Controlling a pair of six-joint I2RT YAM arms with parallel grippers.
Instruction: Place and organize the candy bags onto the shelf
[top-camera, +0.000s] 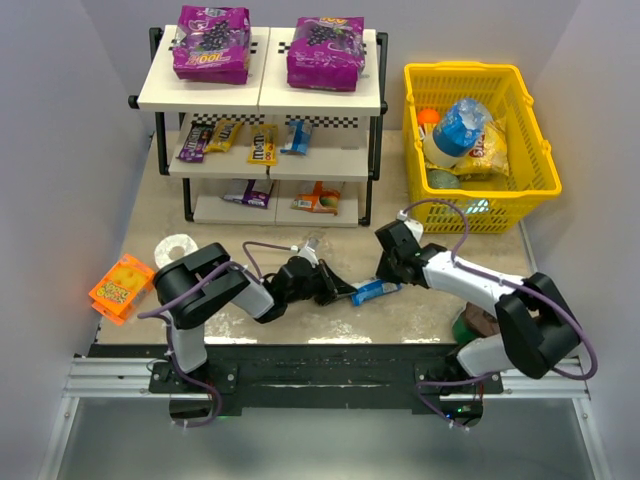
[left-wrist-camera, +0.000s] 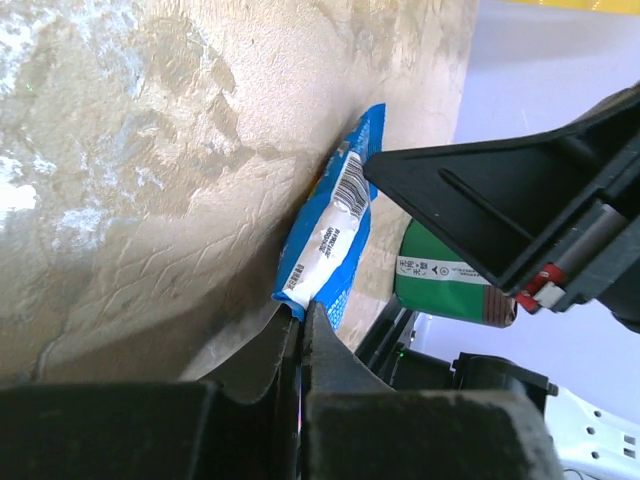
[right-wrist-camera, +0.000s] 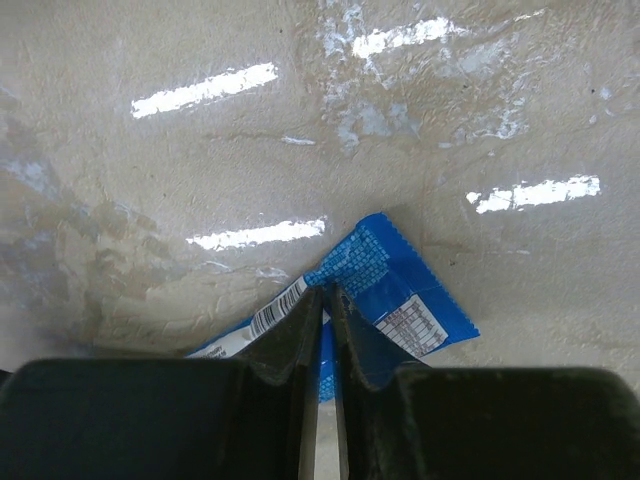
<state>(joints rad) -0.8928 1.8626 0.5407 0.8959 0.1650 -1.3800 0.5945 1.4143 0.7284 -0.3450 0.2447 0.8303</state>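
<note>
Working on the blue candy bag (top-camera: 368, 291), lying flat on the desk (top-camera: 420, 315) near the centre, between the two arms and well short of the shelf (top-camera: 265, 70) at the far left. Showing glossy, crinkled film, a white panel with a barcode, and saw-toothed crimped ends. Pinching one edge of it with the right gripper (right-wrist-camera: 325, 300), fingers drawn almost together with blue film showing in the slit between them. Pressing the left gripper (left-wrist-camera: 302, 325) fully together at the bag's other end, tips touching the seam; impossible to tell whether any film is being caught there. Judging the step as the pick-up of what seems the only loose bag, possibly a pass between arms, with lifting not yet begun. Calling next for one gripper to let go, then raising the bag off the desk and carrying it far and left to a tier, probably the middle one beside the other blue packet (top-camera: 296, 135). Needing a firm hold, since slippery film is likely to slide or fold. Sitting on the top cream board: two large purple bags (top-camera: 210, 42), puffy and shiny. Standing right of the shelf: a yellow plastic basket (top-camera: 465, 68), latticed and rigid. Resting at the near left: a flat orange box (top-camera: 122, 288).
</note>
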